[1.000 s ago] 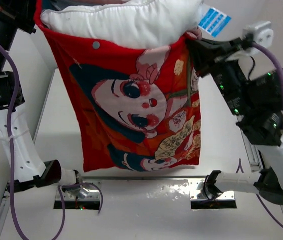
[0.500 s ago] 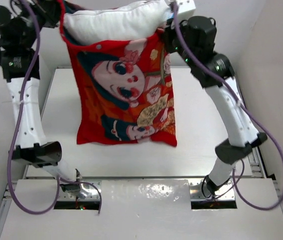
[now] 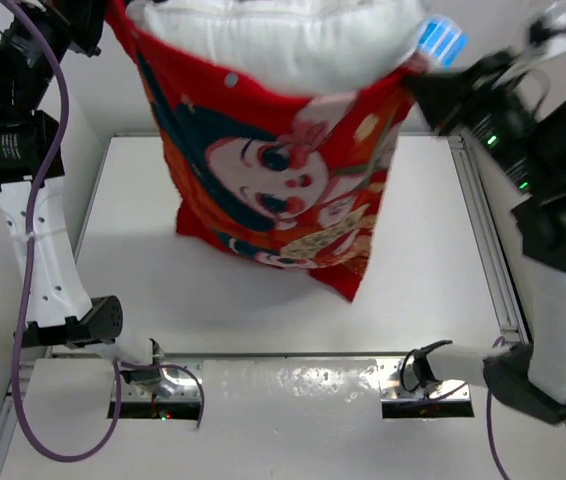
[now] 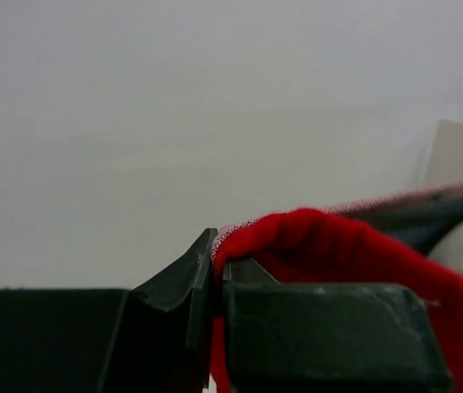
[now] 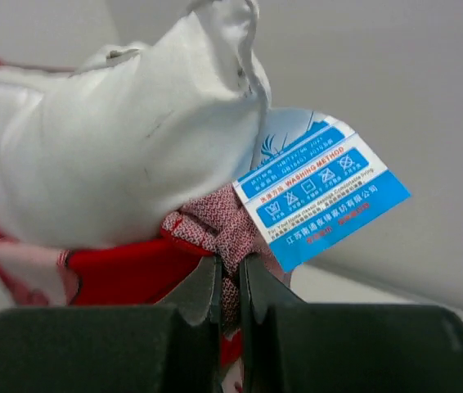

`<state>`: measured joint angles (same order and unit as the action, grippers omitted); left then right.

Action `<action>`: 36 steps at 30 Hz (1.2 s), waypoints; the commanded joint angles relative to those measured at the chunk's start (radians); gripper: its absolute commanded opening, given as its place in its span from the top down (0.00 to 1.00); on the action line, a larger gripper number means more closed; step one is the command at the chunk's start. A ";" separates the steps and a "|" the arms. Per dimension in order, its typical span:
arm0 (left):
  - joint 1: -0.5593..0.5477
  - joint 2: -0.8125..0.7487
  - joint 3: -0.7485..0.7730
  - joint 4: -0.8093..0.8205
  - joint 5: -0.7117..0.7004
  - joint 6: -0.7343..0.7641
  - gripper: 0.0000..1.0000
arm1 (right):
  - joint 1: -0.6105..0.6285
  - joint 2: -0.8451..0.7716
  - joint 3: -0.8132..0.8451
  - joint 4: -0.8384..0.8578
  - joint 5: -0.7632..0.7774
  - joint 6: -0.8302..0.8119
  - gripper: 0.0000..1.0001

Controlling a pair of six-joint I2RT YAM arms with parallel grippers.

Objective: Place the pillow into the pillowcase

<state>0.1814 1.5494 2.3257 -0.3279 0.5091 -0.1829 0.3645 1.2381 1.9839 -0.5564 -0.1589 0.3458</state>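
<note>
The red pillowcase [image 3: 283, 180] with the cartoon children hangs in the air over the table, open end up. The white pillow [image 3: 283, 35] sits in its mouth, its top bulging above the rim. My left gripper [image 3: 113, 15] is shut on the pillowcase's upper left rim, red cloth [image 4: 297, 237] pinched between its fingers. My right gripper [image 3: 418, 80] is shut on the upper right rim, its fingers clamping the paler patterned hem [image 5: 227, 237] under the pillow's corner [image 5: 117, 155]. A blue and white care label [image 5: 321, 196] hangs there.
The white table [image 3: 143, 290] lies below the hanging pillowcase, whose bottom corner [image 3: 353, 290] swings near the surface. Metal rails [image 3: 488, 260] run along the table's right side. Both arm bases and purple cables [image 3: 33, 300] stand at the near edge.
Both arms have kept their hold and shaken the pillowcase: it swung back, then came forward and right, now tilting with its bottom corner kicked out. The pillow sits about the same depth.
</note>
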 commanded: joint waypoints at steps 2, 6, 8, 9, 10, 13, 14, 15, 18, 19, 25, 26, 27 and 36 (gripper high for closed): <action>-0.010 0.062 0.068 0.035 -0.075 -0.013 1.00 | -0.120 0.390 0.675 -0.229 0.023 0.065 1.00; 0.021 0.058 0.192 0.075 -0.063 0.020 1.00 | -0.145 0.169 0.209 0.105 -0.031 0.145 1.00; 0.020 0.045 0.146 0.034 -0.052 0.057 1.00 | -0.179 -0.093 -0.231 0.542 -0.019 0.209 1.00; 0.010 0.031 0.086 0.032 -0.055 0.062 1.00 | -0.193 -0.089 -0.221 0.524 -0.022 0.223 1.00; -0.009 0.014 0.019 0.032 -0.072 0.062 1.00 | -0.199 0.023 -0.165 0.343 -0.037 0.211 1.00; -0.011 0.014 -0.022 -0.013 -0.066 0.033 1.00 | -0.229 0.319 0.339 -0.112 -0.166 0.196 1.00; -0.011 0.018 0.022 -0.008 -0.052 0.033 1.00 | -0.231 0.348 0.551 -0.147 -0.192 0.203 1.00; -0.020 0.015 0.023 0.010 -0.040 0.025 1.00 | -0.222 0.340 0.569 -0.146 -0.195 0.202 1.00; -0.088 0.017 -0.041 0.065 0.002 -0.004 1.00 | -0.211 0.062 -0.034 0.371 -0.171 0.247 1.00; -0.135 0.027 -0.049 0.061 -0.030 0.017 1.00 | -0.231 0.038 -0.112 0.448 -0.069 0.263 1.00; -0.053 0.063 0.202 0.099 -0.119 0.001 1.00 | -0.413 0.109 0.222 0.326 -0.355 0.392 1.00; -0.030 0.061 0.225 0.107 -0.118 -0.015 1.00 | -0.418 0.027 0.104 0.420 -0.311 0.401 1.00; 0.013 0.070 0.310 0.101 -0.095 -0.029 1.00 | -0.420 -0.147 -0.025 0.585 -0.241 0.389 1.00; 0.021 0.009 0.000 0.073 -0.038 -0.032 1.00 | -0.487 0.164 0.353 0.028 -0.276 0.366 1.00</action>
<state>0.1459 1.5135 2.3283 -0.2661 0.6056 -0.2302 -0.0753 1.2312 2.1796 -0.4248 -0.4480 0.7017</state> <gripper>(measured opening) 0.039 0.046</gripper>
